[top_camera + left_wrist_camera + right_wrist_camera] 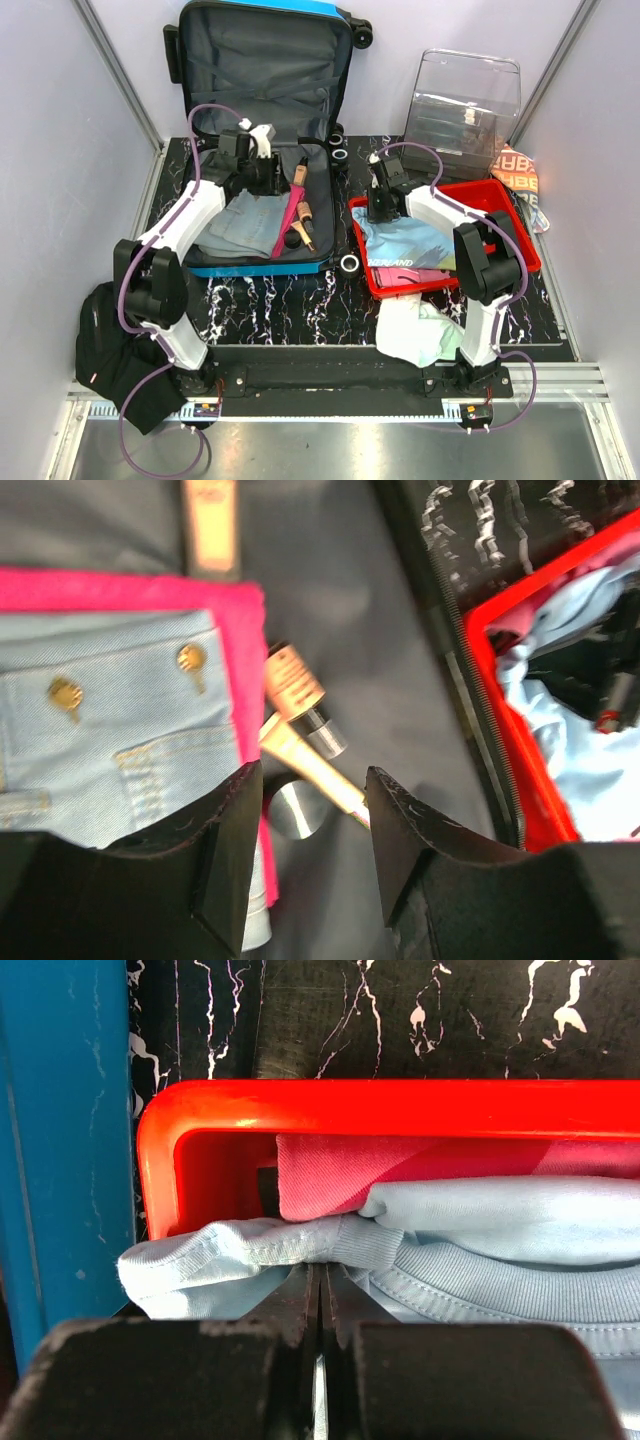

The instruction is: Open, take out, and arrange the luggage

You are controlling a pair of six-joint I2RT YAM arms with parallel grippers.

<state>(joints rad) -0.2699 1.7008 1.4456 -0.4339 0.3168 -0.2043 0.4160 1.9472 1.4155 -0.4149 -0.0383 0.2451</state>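
Unpacking is the step in hand, as I judge it: the suitcase (262, 60) lies open on the left rear of the counter (290, 300), its lid propped up against the back wall and its grey-lined tub flat on the marbled top. Part of the load is already across in the red tray (400, 1105), and part is still inside.

The left gripper (312, 790) hangs inside the tub with its jaws spread and nothing between them. Straight below the gap are two beige cosmetic tubes (300, 695) lying crossed on the lining and a round silver cap (297, 810). Just beside them sits a folded denim garment (120, 730) on a pink cloth (120, 588). The next move probably calls for coming down on one tube and closing across its narrow width. The tubes touch each other and are round and smooth, so a careless pinch could roll one away or lift both.

The right gripper (320, 1280) is low in the tray's corner nearest the suitcase, jaws pressed together. The collar of a light blue shirt (500, 1220) lies right at the tips, though I cannot tell whether any cloth is caught between them. A pink garment (330, 1175) lies under the shirt, against the tray wall.

Behind the tray stands a clear plastic box (465, 100). I cannot tell from here what is in it.
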